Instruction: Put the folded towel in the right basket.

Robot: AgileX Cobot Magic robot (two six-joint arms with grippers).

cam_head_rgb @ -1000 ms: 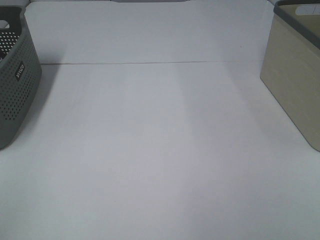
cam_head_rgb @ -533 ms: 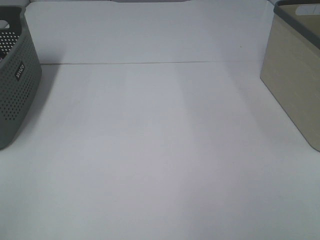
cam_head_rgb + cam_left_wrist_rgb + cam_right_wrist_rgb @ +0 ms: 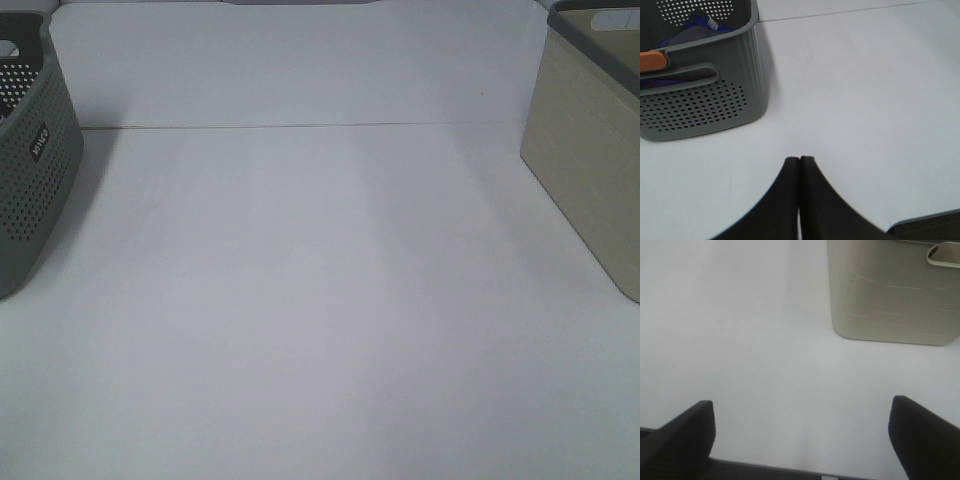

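Observation:
The right basket [image 3: 590,150] is beige with a grey rim and stands at the right edge of the table; it also shows in the right wrist view [image 3: 892,290]. Its inside is out of view. No towel lies on the table. The grey perforated left basket [image 3: 30,150] holds blue and grey cloth in the left wrist view [image 3: 685,30]. My left gripper [image 3: 800,160] is shut and empty above bare table, near the grey basket. My right gripper [image 3: 802,410] is open wide and empty, short of the beige basket. Neither gripper shows in the exterior high view.
A white table [image 3: 320,300] with a seam line across the back runs between the two baskets. A dark edge [image 3: 925,227] shows at the corner of the left wrist view.

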